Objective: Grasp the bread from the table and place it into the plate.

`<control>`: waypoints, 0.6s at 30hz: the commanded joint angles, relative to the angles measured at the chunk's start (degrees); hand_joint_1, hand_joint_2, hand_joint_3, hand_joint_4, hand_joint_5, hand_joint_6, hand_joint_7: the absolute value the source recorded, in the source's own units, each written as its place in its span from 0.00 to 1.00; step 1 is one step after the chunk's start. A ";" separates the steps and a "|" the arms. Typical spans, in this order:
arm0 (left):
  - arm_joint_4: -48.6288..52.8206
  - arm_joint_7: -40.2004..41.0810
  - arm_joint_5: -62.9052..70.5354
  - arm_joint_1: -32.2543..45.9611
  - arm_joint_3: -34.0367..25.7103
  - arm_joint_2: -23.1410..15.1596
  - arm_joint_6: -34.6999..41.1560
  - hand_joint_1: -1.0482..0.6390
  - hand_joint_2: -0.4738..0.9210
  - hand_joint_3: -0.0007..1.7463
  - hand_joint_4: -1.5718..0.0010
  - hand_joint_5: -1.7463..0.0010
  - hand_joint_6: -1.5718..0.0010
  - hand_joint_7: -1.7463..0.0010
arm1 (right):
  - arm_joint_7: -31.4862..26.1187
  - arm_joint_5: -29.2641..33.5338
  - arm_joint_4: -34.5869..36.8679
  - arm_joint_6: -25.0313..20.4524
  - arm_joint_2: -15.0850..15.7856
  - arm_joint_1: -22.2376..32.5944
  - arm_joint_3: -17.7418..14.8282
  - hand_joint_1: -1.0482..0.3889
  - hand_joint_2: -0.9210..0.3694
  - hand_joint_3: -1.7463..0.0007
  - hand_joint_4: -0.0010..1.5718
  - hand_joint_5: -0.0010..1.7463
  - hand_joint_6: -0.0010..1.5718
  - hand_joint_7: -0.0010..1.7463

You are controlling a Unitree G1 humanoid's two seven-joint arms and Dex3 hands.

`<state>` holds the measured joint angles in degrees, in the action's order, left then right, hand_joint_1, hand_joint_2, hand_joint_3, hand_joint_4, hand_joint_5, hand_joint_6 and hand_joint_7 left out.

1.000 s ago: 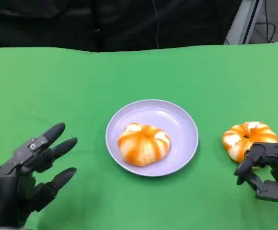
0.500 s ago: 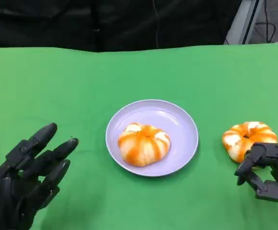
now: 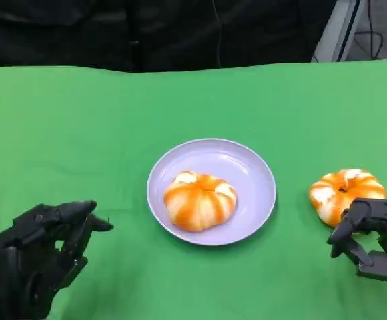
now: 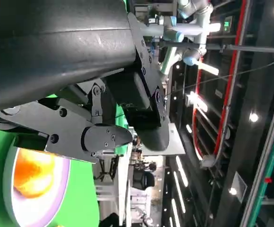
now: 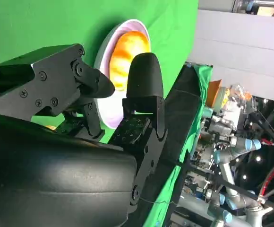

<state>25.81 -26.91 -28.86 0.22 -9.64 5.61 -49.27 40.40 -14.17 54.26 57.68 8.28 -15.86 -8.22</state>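
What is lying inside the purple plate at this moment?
One orange-and-white striped bread lies in the plate. The plate surface under the bread is covered and cannot be seen.

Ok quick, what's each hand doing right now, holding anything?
Left hand: closed, fingers curled in, holding nothing.
Right hand: fingers curled beside the bread on the table, grip on it cannot be told.

Head view: looks down from above near table edge, plate [image 3: 211, 192] at frame centre. Left wrist view: close behind own hand [image 4: 104, 118], turned sideways. Right wrist view: likewise close, sideways. Plate shared by all three views.
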 commanded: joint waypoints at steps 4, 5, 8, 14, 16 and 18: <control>-1.69 0.59 0.54 0.61 -1.12 0.51 1.60 0.56 1.00 0.28 0.53 0.11 0.46 0.41 | -0.46 -0.19 0.32 0.40 1.30 -0.86 -0.73 0.82 0.17 0.53 0.55 0.81 0.58 0.59; -1.64 0.73 0.72 0.52 -1.25 0.61 1.61 0.56 1.00 0.28 0.53 0.10 0.46 0.40 | -0.55 -0.11 0.37 0.31 1.35 -0.90 -0.73 0.81 0.17 0.53 0.55 0.81 0.58 0.58; -1.57 1.07 1.34 0.31 -1.62 1.00 1.45 0.56 1.00 0.27 0.54 0.08 0.47 0.36 | -0.05 -0.58 0.52 0.21 1.40 -1.08 -0.83 0.82 0.17 0.52 0.55 0.81 0.59 0.58; -1.55 1.72 2.31 0.07 -2.12 1.84 1.37 0.55 1.00 0.27 0.53 0.07 0.48 0.34 | -0.72 0.05 0.66 0.22 1.95 -1.07 -0.81 0.81 0.18 0.52 0.55 0.81 0.59 0.58; -1.70 1.50 2.14 0.03 -2.14 2.02 1.55 0.55 1.00 0.27 0.53 0.07 0.48 0.33 | -0.57 -0.18 0.44 0.01 1.94 -0.99 -0.77 0.81 0.18 0.52 0.55 0.81 0.59 0.58; -1.94 1.29 1.89 0.06 -2.08 2.21 1.76 0.55 1.00 0.27 0.53 0.06 0.48 0.33 | 0.13 -0.93 0.15 -0.43 1.81 -0.92 -0.85 0.82 0.17 0.52 0.55 0.81 0.58 0.58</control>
<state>24.78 -26.15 -27.03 0.65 -11.36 7.97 -47.80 40.06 -13.96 54.85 57.67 9.12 -16.11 -8.34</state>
